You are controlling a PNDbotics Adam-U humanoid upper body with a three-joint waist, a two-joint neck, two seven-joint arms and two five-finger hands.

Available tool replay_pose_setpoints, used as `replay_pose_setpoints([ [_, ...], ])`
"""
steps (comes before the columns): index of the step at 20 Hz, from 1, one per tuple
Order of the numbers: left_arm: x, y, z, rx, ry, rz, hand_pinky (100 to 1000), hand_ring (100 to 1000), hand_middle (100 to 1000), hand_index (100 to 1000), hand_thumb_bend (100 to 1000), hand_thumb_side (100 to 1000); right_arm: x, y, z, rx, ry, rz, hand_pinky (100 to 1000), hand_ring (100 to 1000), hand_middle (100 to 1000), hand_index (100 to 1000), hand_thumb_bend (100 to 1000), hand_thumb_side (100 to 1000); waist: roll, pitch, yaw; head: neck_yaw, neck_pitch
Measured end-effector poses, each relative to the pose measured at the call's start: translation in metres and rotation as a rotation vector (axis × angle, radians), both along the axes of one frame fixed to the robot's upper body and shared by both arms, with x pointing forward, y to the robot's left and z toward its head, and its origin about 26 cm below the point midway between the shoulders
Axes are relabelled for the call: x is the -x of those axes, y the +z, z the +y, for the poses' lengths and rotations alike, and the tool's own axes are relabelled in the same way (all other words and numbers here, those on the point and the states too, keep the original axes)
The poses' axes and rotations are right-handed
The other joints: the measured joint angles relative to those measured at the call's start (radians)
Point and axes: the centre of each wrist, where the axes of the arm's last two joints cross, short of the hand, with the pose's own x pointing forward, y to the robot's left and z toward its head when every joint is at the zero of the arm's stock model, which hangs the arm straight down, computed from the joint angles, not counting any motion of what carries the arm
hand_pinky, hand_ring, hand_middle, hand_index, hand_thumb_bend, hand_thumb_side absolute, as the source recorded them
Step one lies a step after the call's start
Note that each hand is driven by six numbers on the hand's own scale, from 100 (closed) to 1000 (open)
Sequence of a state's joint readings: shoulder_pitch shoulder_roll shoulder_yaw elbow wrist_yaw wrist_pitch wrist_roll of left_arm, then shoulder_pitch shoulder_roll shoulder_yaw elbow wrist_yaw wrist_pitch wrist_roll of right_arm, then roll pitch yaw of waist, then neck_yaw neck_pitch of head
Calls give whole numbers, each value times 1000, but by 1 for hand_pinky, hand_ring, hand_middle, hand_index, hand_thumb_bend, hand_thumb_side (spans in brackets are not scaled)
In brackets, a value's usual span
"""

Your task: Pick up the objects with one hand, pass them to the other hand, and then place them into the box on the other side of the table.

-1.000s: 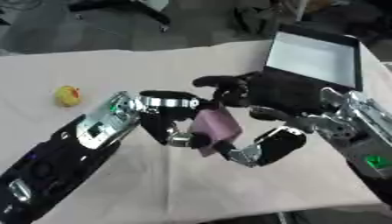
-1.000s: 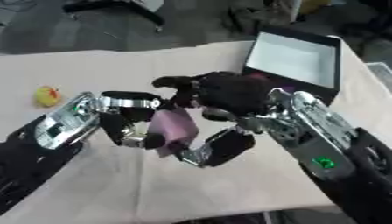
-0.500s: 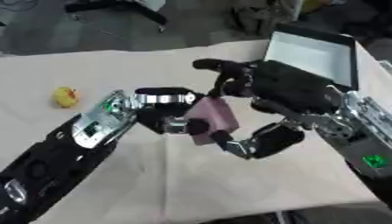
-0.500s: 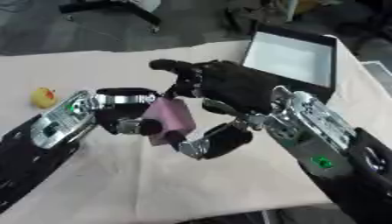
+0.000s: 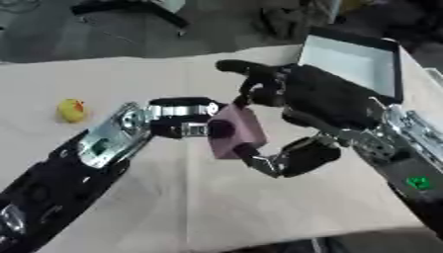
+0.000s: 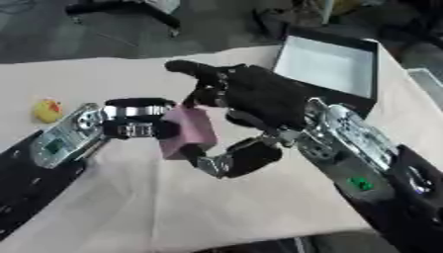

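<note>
A pink block [image 5: 235,129] hangs above the middle of the table, between my two hands. My left hand [image 5: 186,127] comes in from the left and has a fingertip on the block's left face. My right hand [image 6: 259,94] reaches over from the right. Its fingers [image 6: 207,94] curl onto the block's top edge, one finger stretches out past it, and its thumb [image 6: 227,160] presses the lower corner. The black box [image 6: 333,38] with a white inside lies open at the far right.
A small yellow duck [image 5: 71,109] sits on the beige tablecloth [image 5: 207,207] at the left. The table's front edge runs along the bottom. Beyond the far edge a black chair base [image 5: 130,7] stands on a dark floor.
Both hands and the pink block have stayed about where they were. My right hand's fingers have stayed over the block's top while its thumb stayed under it.
</note>
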State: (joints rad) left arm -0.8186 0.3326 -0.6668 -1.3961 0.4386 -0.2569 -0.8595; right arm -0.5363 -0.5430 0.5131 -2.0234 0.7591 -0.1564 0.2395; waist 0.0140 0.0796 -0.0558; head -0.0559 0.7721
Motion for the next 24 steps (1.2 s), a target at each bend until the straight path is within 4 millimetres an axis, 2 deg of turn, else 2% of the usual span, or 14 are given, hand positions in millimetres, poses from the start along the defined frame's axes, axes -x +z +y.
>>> replay_pose_setpoints([
  [2,1,2,0,2,-11,9,684,617,577,775,114,998,1,1,0,-5,5,2,531,736,1000,254,100,622,0,0,0,-1,0],
  [8,4,5,-2,17,-45,55,688,623,587,784,242,1000,3,1,2,-10,15,10,528,737,1000,251,100,628,0,0,1,-7,0],
  [10,7,9,-4,26,-65,69,688,625,591,786,333,1000,4,0,4,-7,21,14,527,737,1000,250,100,633,0,0,1,-8,0],
  [15,10,16,-5,34,-78,139,685,625,596,789,452,1000,5,0,6,-12,28,17,535,737,1000,247,100,644,-1,0,2,-9,0],
  [18,9,19,-4,16,-64,167,681,626,603,791,480,1000,5,0,6,-10,27,17,554,736,1000,244,100,658,-1,0,4,-12,0],
  [24,4,27,-4,-3,-32,230,677,628,616,797,478,1000,4,0,5,2,19,-3,570,733,1000,242,100,670,-3,1,6,-13,0],
])
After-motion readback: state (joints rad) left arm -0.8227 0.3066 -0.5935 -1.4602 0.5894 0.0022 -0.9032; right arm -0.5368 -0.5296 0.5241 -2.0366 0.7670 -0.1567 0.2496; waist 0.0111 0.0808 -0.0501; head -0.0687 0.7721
